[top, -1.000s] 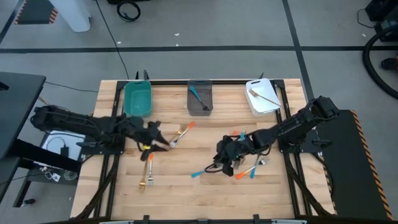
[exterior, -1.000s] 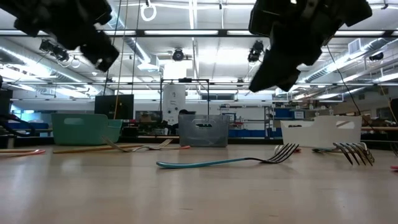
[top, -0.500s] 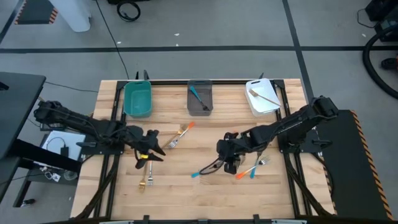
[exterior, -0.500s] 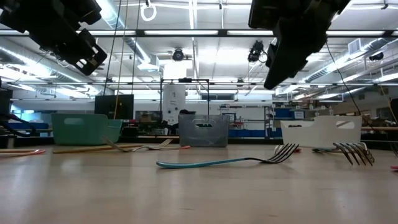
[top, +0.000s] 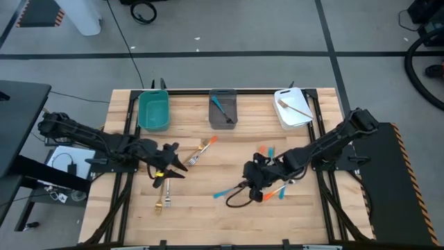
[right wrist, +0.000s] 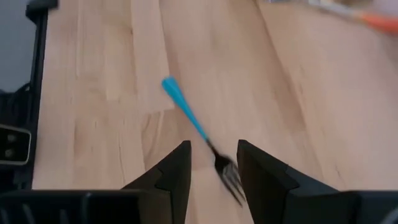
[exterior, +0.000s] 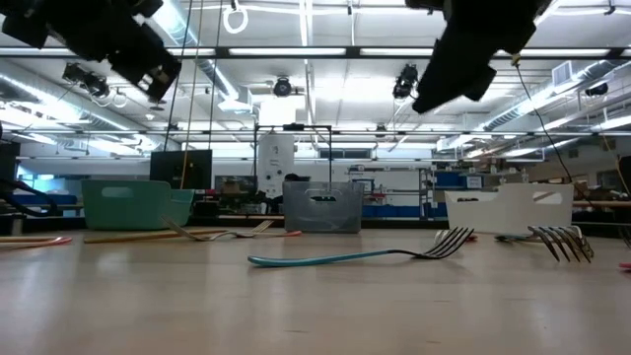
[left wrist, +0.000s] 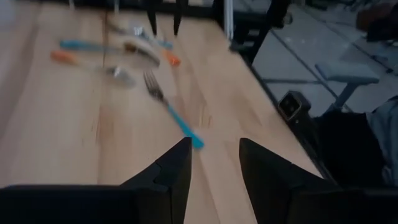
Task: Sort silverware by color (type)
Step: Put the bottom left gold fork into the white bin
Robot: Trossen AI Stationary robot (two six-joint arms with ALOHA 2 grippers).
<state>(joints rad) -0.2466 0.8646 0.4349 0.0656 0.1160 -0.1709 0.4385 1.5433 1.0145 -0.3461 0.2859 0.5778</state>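
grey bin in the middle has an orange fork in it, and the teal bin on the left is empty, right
Not quite. The fork in the grey bin has a blue handle, not orange, as the high view shows. The rest holds: the teal bin on the left is empty.

A blue-handled fork lies on the table before teal, grey and white bins.
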